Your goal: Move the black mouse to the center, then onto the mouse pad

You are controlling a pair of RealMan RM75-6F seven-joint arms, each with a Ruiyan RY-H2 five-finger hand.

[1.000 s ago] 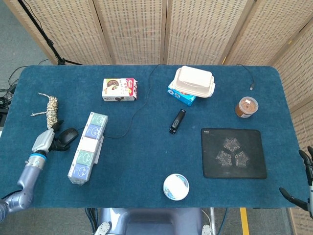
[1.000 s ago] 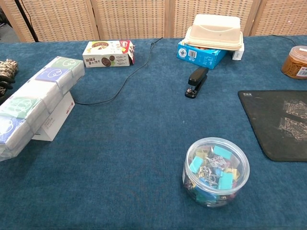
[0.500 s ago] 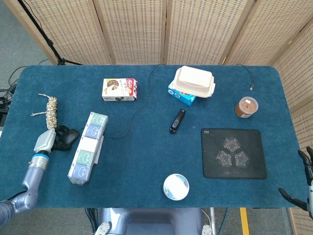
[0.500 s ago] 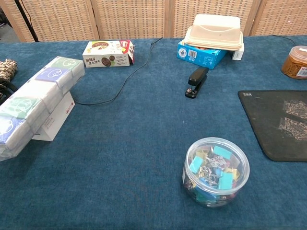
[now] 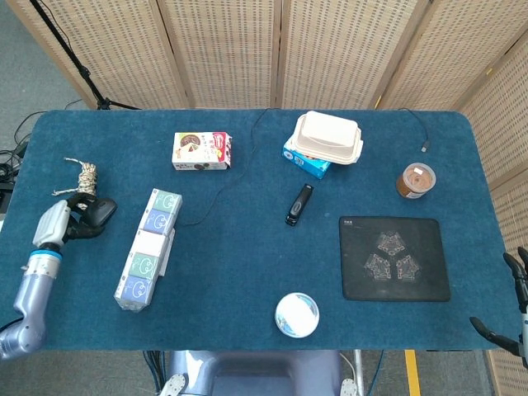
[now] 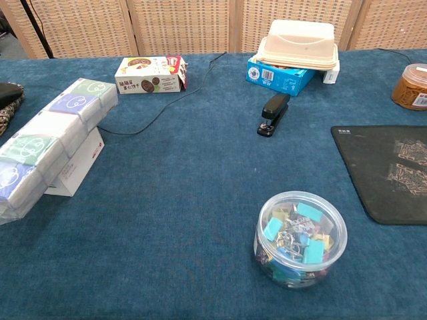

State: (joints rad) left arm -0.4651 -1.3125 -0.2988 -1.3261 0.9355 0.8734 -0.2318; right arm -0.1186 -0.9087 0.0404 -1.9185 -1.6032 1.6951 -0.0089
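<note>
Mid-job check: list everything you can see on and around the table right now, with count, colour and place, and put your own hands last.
black mouse: 1, black, far left of the table, in the left hand's grip
cable: 1, black, runs from the mouse toward the table's far edge
mouse pad: 1, black with grey pattern, right side
rope bundle: 1, beige and dark, far left
tissue packs: 1 row, white, green and blue, left
snack box: 1, white and red, far left-centre
blue box: 1, blue, far centre, under the cream container
stapler: 1, black, centre
clip tub: 1, clear, mixed colours, near centre
jar: 1, brown, far right
left hand: grey, holds the mouse
right hand: dark, off the right edge
</note>
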